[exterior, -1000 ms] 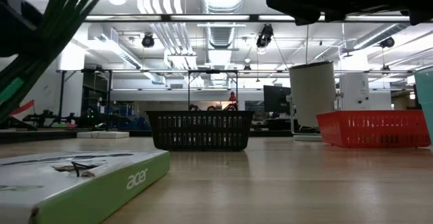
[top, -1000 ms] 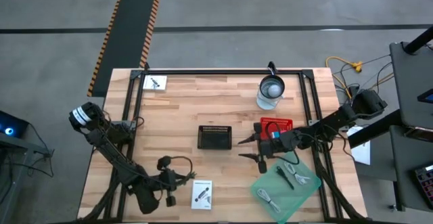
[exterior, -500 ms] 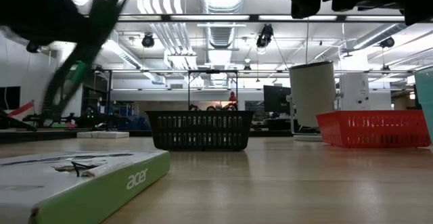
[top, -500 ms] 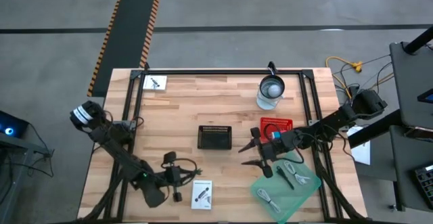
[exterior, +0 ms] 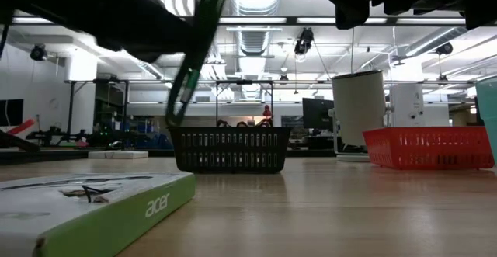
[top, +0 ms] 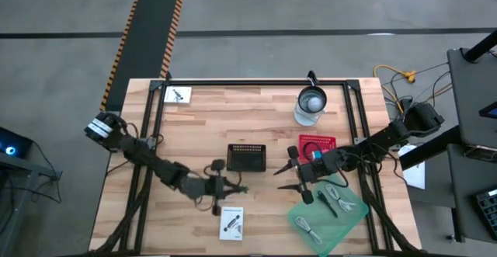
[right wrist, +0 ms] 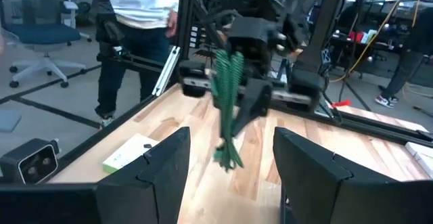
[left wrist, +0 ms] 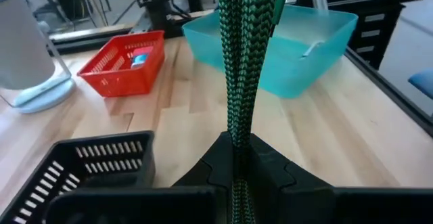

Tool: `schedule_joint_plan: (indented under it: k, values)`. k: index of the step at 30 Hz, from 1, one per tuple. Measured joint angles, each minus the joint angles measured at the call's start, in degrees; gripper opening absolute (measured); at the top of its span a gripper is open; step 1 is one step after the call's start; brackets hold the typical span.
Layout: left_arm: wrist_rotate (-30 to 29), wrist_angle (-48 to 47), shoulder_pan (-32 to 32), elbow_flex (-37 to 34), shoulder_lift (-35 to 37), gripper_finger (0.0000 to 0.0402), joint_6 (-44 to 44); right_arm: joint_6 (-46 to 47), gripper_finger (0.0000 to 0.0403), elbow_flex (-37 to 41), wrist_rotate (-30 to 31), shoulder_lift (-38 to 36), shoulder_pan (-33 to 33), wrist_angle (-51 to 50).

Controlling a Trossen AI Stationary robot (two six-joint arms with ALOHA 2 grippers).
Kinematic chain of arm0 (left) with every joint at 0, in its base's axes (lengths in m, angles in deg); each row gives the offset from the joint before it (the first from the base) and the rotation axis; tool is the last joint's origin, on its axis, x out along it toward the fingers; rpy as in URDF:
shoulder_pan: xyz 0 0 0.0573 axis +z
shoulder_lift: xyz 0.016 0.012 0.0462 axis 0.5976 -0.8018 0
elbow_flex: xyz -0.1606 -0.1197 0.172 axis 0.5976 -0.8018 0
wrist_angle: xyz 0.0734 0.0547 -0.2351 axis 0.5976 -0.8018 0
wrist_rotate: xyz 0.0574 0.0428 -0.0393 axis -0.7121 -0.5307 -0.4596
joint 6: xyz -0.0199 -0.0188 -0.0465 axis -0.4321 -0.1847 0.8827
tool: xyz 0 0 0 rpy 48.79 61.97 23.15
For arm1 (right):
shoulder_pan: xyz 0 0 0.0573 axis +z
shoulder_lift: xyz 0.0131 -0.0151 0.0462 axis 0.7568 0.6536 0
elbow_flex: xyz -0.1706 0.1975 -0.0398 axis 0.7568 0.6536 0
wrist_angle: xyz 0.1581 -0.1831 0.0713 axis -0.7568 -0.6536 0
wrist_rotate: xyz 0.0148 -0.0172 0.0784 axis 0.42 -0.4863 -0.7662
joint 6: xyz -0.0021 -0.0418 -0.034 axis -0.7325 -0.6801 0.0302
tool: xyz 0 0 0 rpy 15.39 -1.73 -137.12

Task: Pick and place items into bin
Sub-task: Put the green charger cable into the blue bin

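Wooden slatted tabletop (top: 202, 125), left gripper (top: 231, 188) clamped on long green braided strip (left wrist: 238, 82) hanging above table just in front of black mesh bin (top: 246, 157), right gripper (top: 289, 175) with fingers apart beside red mesh basket (top: 316, 145), teal plastic tray (top: 330, 217) holding coiled white cables (top: 309, 227).

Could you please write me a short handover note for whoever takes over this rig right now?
Left gripper: shut on a green braided cable bundle, held above the table just in front of the black mesh basket.
Right gripper: open, empty, hovering between the black basket and the teal plastic tray.
Items: white coiled cables and a dark stick lie in the teal tray; the small red basket holds a blue item; a white and green box lies at the table's front edge.
Done: green bundle picked up.
Left: drop it in a bin, then the rest.
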Motion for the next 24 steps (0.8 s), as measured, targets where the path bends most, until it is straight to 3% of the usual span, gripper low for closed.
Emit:
schedule_joint_plan:
  k: [6,14,20,24]
  values:
    - [9.0,1.6,6.6,0.4,-0.2,0.0008,-2.0,0.0,0.0198,0.5,0.1,0.0,0.3,0.0]
    - [14.2,4.9,11.5,1.8,-0.2,0.0008,-6.5,0.7,0.0198,0.5,0.1,0.0,0.3,0.0]
    - [18.3,17.0,11.9,2.2,-3.7,0.0008,-13.7,0.6,0.0198,0.6,0.2,0.0,0.3,0.2]
    - [18.3,20.1,12.5,3.4,-7.9,0.0008,-15.5,0.3,0.0198,0.6,1.9,0.0,0.3,0.4]
